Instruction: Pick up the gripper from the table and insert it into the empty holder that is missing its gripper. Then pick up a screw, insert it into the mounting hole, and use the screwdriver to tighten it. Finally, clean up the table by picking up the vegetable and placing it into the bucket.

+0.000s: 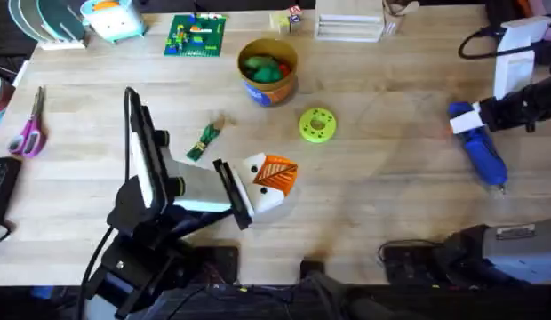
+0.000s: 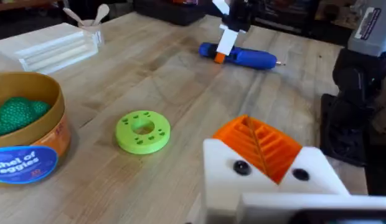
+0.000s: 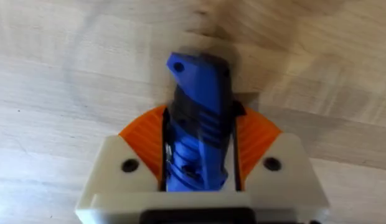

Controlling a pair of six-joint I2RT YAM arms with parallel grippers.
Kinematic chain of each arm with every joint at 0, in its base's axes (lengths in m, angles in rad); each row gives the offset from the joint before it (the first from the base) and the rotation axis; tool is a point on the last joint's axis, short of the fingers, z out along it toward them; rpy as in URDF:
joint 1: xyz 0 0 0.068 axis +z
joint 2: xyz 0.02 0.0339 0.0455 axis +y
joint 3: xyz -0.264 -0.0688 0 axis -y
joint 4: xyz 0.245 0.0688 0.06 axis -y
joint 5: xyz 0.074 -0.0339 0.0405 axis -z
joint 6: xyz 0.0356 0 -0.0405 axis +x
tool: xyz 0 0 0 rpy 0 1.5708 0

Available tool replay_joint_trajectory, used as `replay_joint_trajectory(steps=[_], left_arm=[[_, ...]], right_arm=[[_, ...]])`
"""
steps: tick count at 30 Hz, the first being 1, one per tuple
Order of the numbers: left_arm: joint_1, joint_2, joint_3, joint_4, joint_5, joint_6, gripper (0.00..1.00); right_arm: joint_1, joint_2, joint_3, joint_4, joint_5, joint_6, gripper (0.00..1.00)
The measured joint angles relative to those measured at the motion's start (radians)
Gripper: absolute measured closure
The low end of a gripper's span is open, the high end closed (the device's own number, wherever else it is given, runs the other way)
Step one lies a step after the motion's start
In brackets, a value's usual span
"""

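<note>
My right gripper [image 1: 464, 120] is shut on the rear end of the blue screwdriver [image 1: 482, 153], whose metal tip points toward the table's front. Its orange pads [image 3: 252, 140] press both sides of the blue body [image 3: 196, 134]. The left wrist view shows that screwdriver [image 2: 246, 57] far off. My left gripper [image 1: 274, 178] hovers low mid-table, its orange pads [image 2: 261, 146] together and nothing visible between them. The dark-green vegetable [image 1: 204, 140] lies just left of it. The tan bucket [image 1: 268, 71] [image 2: 28, 140] stands behind and holds green and red pieces. The loose gripper, the holder and the screw are out of view.
A yellow-green disc [image 1: 317, 124] [image 2: 143, 130] lies between the bucket and the left gripper. Pink scissors [image 1: 28, 129] rest at the left edge. A green brick plate [image 1: 195, 36] and a clear box [image 1: 348, 25] sit at the back. Bare wood spans the middle right.
</note>
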Motion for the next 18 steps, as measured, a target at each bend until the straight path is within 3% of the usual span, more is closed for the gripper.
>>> replay_joint_trajectory(steps=[7,9,18], left_arm=[[0.0,0.0,0.0,0.0,0.0,0.0,0.99],[0.0,0.0,0.0,0.0,0.0,0.0,0.99],[0.0,0.0,0.0,0.0,-0.001,0.0,0.99]], right_arm=[[-0.001,0.001,0.0,0.014,0.012,0.002,0.811],[-0.001,0.001,0.0,0.015,0.014,0.0,0.958],[0.009,-0.004,0.0,0.012,0.016,0.004,0.978]])
